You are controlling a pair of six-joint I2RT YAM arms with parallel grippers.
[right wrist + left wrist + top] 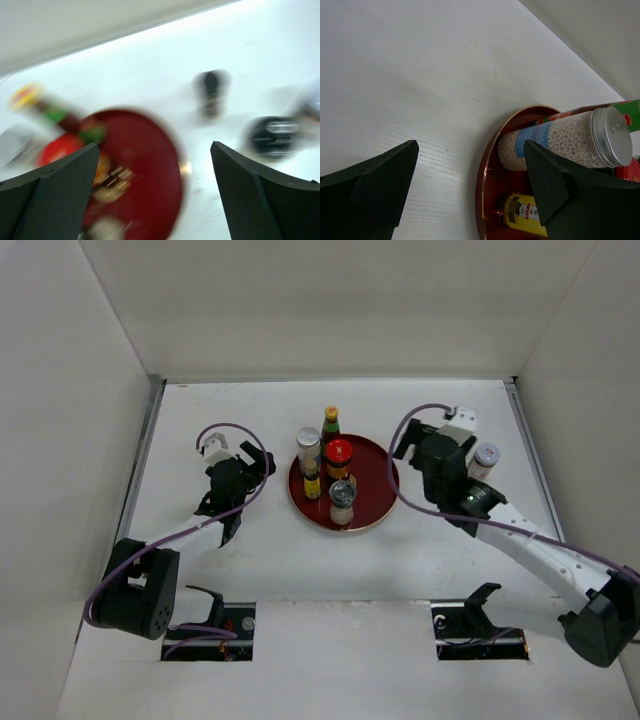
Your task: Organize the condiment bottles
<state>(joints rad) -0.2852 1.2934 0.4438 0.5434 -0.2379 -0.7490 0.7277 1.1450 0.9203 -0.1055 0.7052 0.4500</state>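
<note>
A round red tray (375, 472) in the middle of the table holds several condiment bottles: a green bottle with a yellow cap (330, 424), a silver-capped jar of white beads (308, 446), a red-capped jar (339, 454), a small yellow-labelled bottle (312, 483) and a glass jar (342, 501). A grey-capped bottle (485, 459) stands off the tray beside my right arm. My left gripper (265, 462) is open and empty just left of the tray. My right gripper (402, 447) is open and empty at the tray's right rim. The left wrist view shows the bead jar (570, 137) and the yellow-labelled bottle (527, 215).
White walls enclose the table at the back and both sides. The right wrist view is motion-blurred; it shows the tray (145, 165) and dark-capped bottles on the table beside it. Two black cradles (480, 602) sit at the near edge.
</note>
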